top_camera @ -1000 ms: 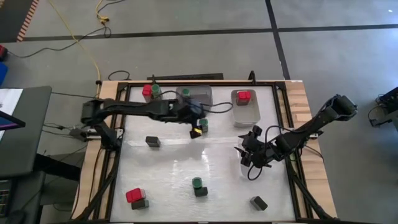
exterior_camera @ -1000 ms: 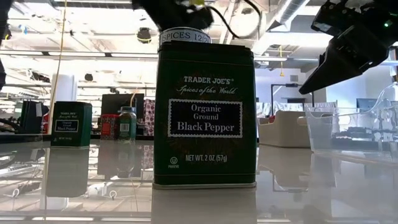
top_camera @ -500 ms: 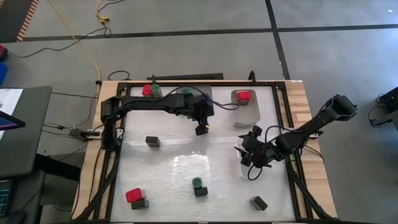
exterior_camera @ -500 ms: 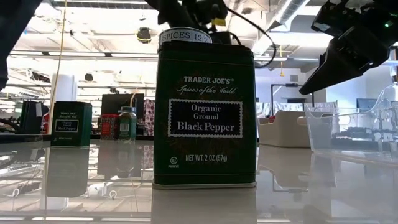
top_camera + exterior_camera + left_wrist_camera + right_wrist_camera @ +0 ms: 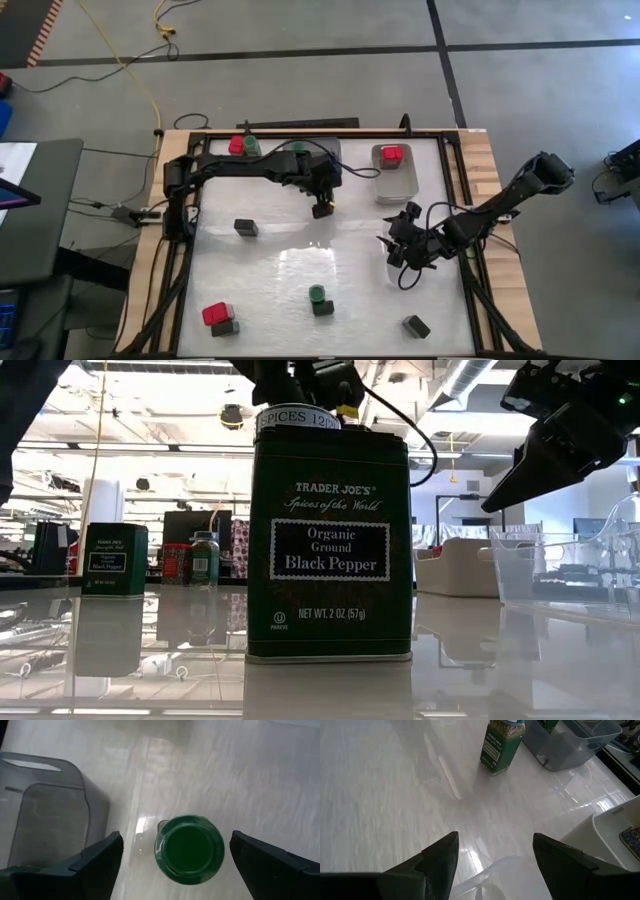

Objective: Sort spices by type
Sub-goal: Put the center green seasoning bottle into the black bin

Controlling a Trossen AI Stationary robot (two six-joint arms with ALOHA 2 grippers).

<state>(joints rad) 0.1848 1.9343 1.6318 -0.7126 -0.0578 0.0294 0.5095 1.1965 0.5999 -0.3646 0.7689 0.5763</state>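
Two end effectors are seen over the bench (image 5: 270,290). The left end effector (image 5: 172,857) hangs with fingers spread wide directly above a green-lidded spice jar (image 5: 189,849), which stands upright on the bench just beside a grey tray (image 5: 45,810) at the far side; nothing is gripped. The right end effector (image 5: 495,855) waits near the right edge, fingers parted and empty. Other spices are scattered: a black pepper tin (image 5: 330,545) near the front, a red-topped box (image 5: 392,155) inside a white tray (image 5: 395,186). A pick-up of the jar is judged to be in hand; next, a straight descent and a closing around the lid would be called for.
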